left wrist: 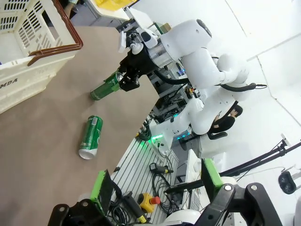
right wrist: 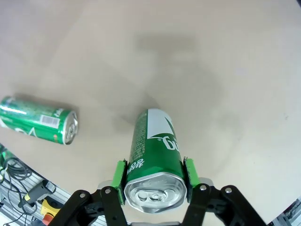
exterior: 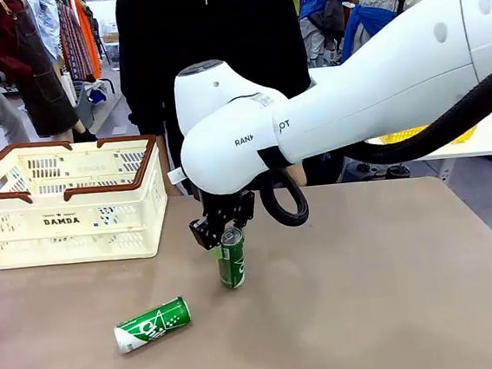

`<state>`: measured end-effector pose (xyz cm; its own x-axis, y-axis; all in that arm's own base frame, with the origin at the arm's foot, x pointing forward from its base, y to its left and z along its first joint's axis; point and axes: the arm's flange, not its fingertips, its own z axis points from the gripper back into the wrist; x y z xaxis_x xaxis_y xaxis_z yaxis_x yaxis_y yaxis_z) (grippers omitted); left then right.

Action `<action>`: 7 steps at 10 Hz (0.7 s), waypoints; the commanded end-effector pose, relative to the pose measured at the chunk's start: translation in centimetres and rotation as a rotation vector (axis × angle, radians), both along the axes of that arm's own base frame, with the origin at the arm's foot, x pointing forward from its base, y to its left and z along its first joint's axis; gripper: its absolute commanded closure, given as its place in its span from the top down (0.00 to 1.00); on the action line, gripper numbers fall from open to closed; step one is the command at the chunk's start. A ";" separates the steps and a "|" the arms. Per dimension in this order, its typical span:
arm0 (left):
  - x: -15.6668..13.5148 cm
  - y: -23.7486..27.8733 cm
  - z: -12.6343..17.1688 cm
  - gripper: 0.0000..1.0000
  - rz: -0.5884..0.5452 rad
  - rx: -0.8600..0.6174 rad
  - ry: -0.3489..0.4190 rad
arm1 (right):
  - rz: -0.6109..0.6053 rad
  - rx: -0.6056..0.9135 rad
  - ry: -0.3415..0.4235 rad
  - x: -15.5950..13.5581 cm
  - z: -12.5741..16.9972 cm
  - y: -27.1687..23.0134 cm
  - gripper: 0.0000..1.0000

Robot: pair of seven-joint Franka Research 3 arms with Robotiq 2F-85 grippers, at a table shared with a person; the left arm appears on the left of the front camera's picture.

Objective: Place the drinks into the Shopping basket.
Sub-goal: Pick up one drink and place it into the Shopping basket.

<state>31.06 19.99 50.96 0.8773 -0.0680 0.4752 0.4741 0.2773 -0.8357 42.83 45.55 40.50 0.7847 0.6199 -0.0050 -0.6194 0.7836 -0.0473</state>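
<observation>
2 green drinks are out on the brown desk [exterior: 370, 295]. The upright can [exterior: 231, 260] stands near the middle of the desk, a little toward its left edge. The right claw [exterior: 224, 236] has come in from the right edge and grips it just under the silver top. In the right wrist view the green pads [right wrist: 121, 181] press flat against opposite sides of the can, with no gap on either side. The can's base meets the desk, or is very close to it; I cannot tell whether it is lifted at all.

The lying can [exterior: 152, 324] is on its side, closer to the near edge and left of the upright can, well apart from it. Its silver top points toward the upright can.

The Shopping basket [exterior: 24, 230] sits in the far left corner of the desk, cream-white with a brown rim and "DAMDA" on the side facing the robot. Neither of these 2 cans touches it.

The left claw [left wrist: 155, 172] hangs high off the near side of the desk. Its jaws are spread wide with nothing between them.

A person [exterior: 216, 56] in black stands at the far edge, behind the right arm.
</observation>
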 end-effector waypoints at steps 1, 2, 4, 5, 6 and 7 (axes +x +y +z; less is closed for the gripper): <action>-0.2 -0.1 0.0 1.00 0.004 0.006 -0.007 | 0.006 -0.034 -0.011 0.1 1.2 0.0 1.00; -0.2 -0.1 0.0 1.00 0.004 0.006 -0.007 | 0.006 -0.032 -0.010 0.0 1.4 -0.2 1.00; -0.2 -0.1 0.0 1.00 0.004 0.006 -0.007 | 0.012 0.000 -0.018 -0.6 3.4 -1.6 1.00; -0.2 -0.1 0.0 1.00 0.004 0.006 -0.007 | 0.003 0.038 -0.041 -1.2 5.6 -3.4 1.00; -0.2 -0.1 0.0 1.00 0.004 0.006 -0.007 | -0.034 0.082 -0.049 -1.7 8.7 -6.5 1.00; -0.2 -0.1 0.0 1.00 0.004 0.006 -0.007 | -0.109 0.135 -0.023 -2.0 12.1 -11.7 1.00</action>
<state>31.06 20.01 50.95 0.8775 -0.0675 0.4749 0.4737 0.2775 -0.8358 42.33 40.09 50.32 0.8247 0.5600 0.0791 -0.5609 0.8278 -0.0122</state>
